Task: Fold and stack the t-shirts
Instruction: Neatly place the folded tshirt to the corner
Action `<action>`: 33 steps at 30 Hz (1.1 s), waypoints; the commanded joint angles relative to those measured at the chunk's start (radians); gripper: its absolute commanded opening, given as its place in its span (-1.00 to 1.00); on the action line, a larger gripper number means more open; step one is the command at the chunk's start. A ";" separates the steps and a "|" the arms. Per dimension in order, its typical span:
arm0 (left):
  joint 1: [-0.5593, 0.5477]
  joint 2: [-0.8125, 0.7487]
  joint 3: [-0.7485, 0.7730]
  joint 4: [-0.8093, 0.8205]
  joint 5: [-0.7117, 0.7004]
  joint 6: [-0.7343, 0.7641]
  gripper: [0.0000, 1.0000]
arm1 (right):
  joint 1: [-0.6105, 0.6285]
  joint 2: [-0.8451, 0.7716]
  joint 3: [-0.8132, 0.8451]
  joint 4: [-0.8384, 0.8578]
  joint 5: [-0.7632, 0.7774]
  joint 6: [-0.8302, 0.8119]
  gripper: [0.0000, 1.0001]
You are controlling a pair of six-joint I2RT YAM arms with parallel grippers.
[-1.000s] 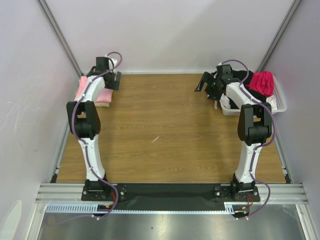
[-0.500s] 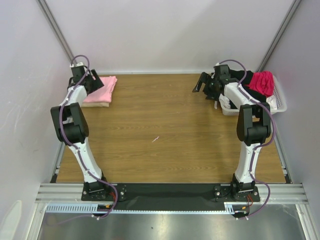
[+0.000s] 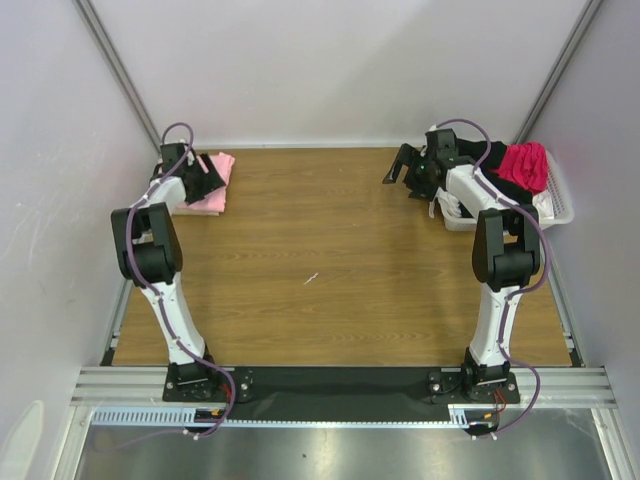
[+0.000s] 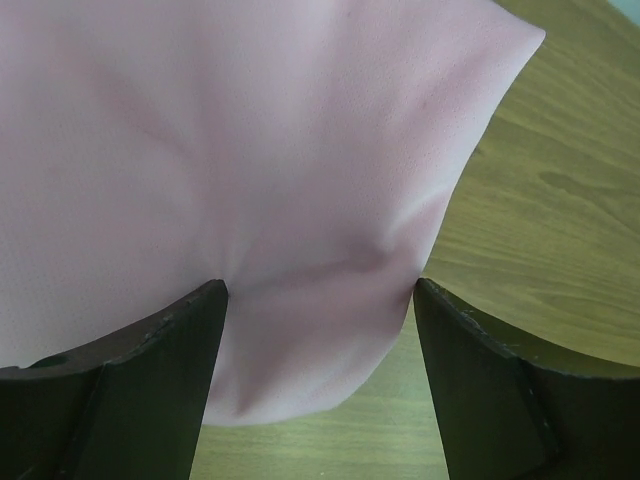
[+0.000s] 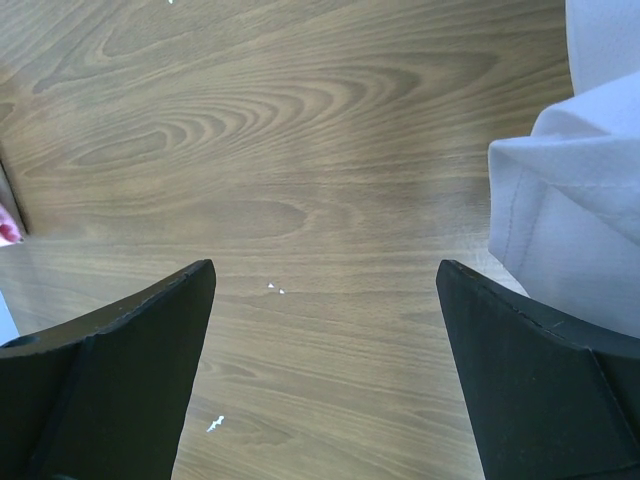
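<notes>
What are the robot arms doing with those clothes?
Their job is folding and stacking them. The left gripper, open, sits right over the pink shirt in the far left corner of the table. The right gripper, also open, hovers over bare wood beside the white basket, where a magenta shirt and a black one wait.

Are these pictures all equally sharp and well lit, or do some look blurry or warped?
Top external: even, soft light, faint shadows, everything crisp; the side walls splay outward, a wide-lens effect. Left wrist: the pink t-shirt is so close it looks soft. Right wrist: the table grain is sharp; the white cloth takes a bluish tint.
</notes>
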 commanded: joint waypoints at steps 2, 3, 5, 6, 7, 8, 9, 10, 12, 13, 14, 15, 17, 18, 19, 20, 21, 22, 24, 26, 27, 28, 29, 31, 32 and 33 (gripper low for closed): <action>-0.039 -0.072 -0.008 0.015 0.016 -0.008 0.62 | 0.007 0.012 0.057 0.018 -0.004 0.007 0.99; -0.049 -0.076 -0.012 0.018 0.013 -0.003 0.62 | 0.007 0.014 0.060 0.018 -0.005 0.007 0.99; -0.076 -0.090 -0.023 0.036 -0.001 0.018 0.63 | 0.010 0.012 0.060 0.016 -0.004 0.007 1.00; -0.087 -0.095 -0.030 0.043 -0.015 0.023 0.63 | 0.010 0.012 0.058 0.012 -0.002 0.005 1.00; -0.095 -0.101 -0.031 0.053 -0.018 0.026 0.65 | 0.010 0.009 0.058 0.012 -0.001 0.004 0.99; -0.093 -0.103 -0.023 0.053 -0.020 0.023 0.65 | 0.010 0.008 0.058 0.010 -0.001 0.002 0.99; -0.095 -0.101 0.000 0.053 -0.024 0.025 0.66 | 0.012 0.008 0.060 0.009 0.001 -0.001 1.00; -0.092 -0.103 0.018 0.043 -0.032 0.035 0.69 | 0.010 0.006 0.058 0.009 0.002 -0.003 0.99; -0.083 -0.093 0.087 0.037 -0.043 0.052 0.72 | 0.010 0.003 0.060 0.007 0.005 -0.006 1.00; -0.072 -0.087 0.112 0.036 -0.068 0.069 0.76 | 0.010 0.001 0.060 0.006 0.004 -0.006 1.00; -0.064 -0.072 0.133 0.036 -0.092 0.074 0.78 | 0.010 0.005 0.058 0.007 0.005 -0.006 0.99; -0.055 -0.060 0.182 0.036 -0.122 0.075 0.80 | 0.010 0.003 0.058 0.009 0.004 -0.006 0.99; -0.012 -0.012 0.238 0.024 -0.197 0.049 0.81 | 0.010 0.005 0.058 0.009 0.001 -0.003 0.99; 0.002 0.000 0.265 0.030 -0.220 0.037 0.81 | 0.010 0.003 0.057 0.007 0.002 -0.003 0.99; 0.029 0.009 0.270 0.058 -0.239 0.017 0.81 | 0.012 0.001 0.054 0.010 0.007 0.001 1.00; 0.042 0.019 0.267 0.079 -0.247 0.011 0.81 | 0.013 0.000 0.046 0.012 0.005 0.001 0.99; 0.054 0.038 0.259 0.102 -0.247 0.006 0.81 | 0.013 -0.005 0.044 0.013 0.008 0.004 1.00; 0.075 0.048 0.258 0.130 -0.248 -0.009 0.81 | 0.013 -0.008 0.038 0.015 0.013 0.005 1.00; 0.098 0.075 0.264 0.156 -0.198 -0.017 0.79 | 0.013 -0.015 0.017 0.025 0.021 0.011 0.99; 0.128 0.104 0.272 0.173 -0.182 -0.046 0.78 | 0.013 -0.025 0.003 0.032 0.028 0.020 1.00; 0.137 0.114 0.279 0.184 -0.140 -0.053 0.78 | 0.013 -0.028 -0.008 0.035 0.030 0.024 0.99; 0.154 0.132 0.285 0.200 -0.126 -0.078 0.76 | 0.015 -0.031 -0.014 0.038 0.031 0.027 0.99; 0.160 0.140 0.290 0.213 -0.110 -0.086 0.75 | 0.013 -0.031 -0.019 0.042 0.031 0.030 0.99; 0.166 0.158 0.308 0.236 -0.080 -0.105 0.75 | 0.013 -0.029 -0.026 0.050 0.028 0.039 0.99; 0.169 0.176 0.318 0.239 -0.067 -0.112 0.73 | 0.015 -0.020 -0.023 0.050 0.028 0.040 0.99; 0.166 0.184 0.334 0.237 -0.049 -0.116 0.72 | 0.013 -0.017 -0.017 0.049 0.025 0.043 1.00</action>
